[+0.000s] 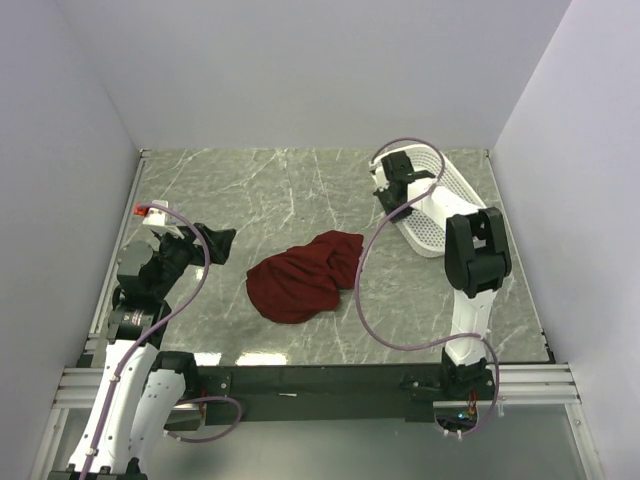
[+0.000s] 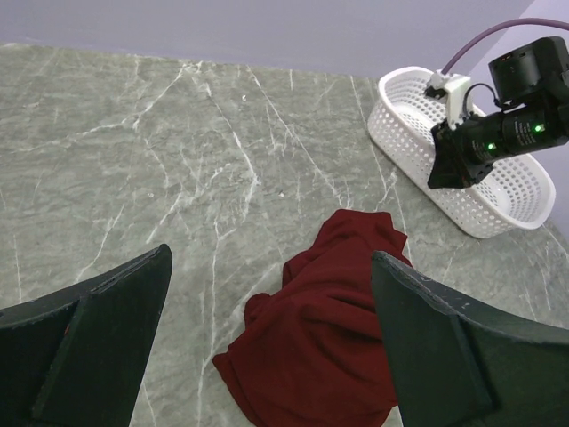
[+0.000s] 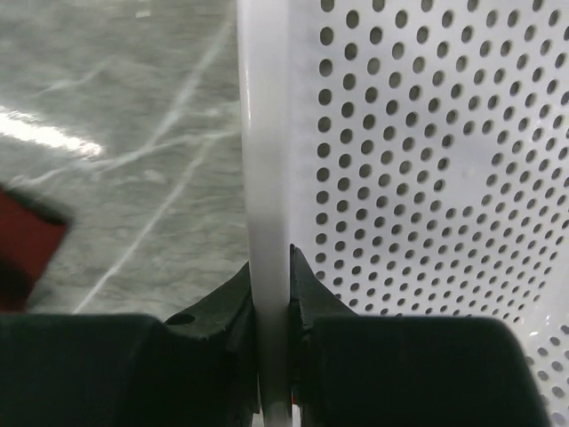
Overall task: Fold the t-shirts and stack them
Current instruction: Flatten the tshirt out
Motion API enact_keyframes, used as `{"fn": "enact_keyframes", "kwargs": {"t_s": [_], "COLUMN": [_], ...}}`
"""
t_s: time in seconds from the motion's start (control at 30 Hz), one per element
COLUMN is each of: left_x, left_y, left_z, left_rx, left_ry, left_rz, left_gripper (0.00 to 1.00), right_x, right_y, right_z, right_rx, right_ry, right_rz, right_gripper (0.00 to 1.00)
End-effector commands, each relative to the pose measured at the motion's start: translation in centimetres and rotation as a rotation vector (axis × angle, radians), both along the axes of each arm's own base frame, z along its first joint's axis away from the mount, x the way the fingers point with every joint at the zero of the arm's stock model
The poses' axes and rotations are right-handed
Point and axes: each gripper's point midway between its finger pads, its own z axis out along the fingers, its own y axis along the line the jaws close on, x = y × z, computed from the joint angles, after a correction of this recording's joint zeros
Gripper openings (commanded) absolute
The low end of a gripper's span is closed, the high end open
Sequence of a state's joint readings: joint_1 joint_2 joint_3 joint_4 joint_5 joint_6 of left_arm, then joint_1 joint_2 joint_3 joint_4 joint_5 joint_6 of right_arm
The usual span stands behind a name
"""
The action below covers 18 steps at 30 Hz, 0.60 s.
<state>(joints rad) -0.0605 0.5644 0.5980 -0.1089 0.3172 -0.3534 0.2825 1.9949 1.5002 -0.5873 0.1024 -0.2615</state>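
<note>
Right wrist shows my right gripper (image 3: 273, 267) pinching the rim of the white basket (image 3: 265, 133), likely to reposition it for the crumpled t-shirt (image 1: 305, 278), while my left gripper (image 2: 271, 262) hangs wide open.

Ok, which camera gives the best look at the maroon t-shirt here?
The top external view: the whole t-shirt shows there, crumpled in a heap. The left wrist view shows it closer, but its near edge runs out of frame. The right wrist view catches only a blurred red sliver at its left edge.
</note>
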Motion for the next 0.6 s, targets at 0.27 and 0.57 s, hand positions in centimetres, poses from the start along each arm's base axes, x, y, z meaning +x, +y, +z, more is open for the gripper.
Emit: {"fn": "enact_keyframes", "kwargs": {"t_s": [0.27, 0.57], "left_x": [0.2, 0.5], "left_y": [-0.3, -0.1], "left_z": [1.4, 0.9], "left_rx": [0.005, 0.011], "left_ry": [-0.053, -0.039], "left_rz": [-0.019, -0.005], "left_gripper": [0.99, 1.00], "right_x": [9.2, 12.9], "right_y": [-7.4, -12.7], "right_z": [5.0, 4.7], "right_rx": [0.003, -0.037], "right_ry": [-0.222, -0.273], "right_rz": [-0.572, -0.680], "right_gripper": [0.02, 0.00]}}
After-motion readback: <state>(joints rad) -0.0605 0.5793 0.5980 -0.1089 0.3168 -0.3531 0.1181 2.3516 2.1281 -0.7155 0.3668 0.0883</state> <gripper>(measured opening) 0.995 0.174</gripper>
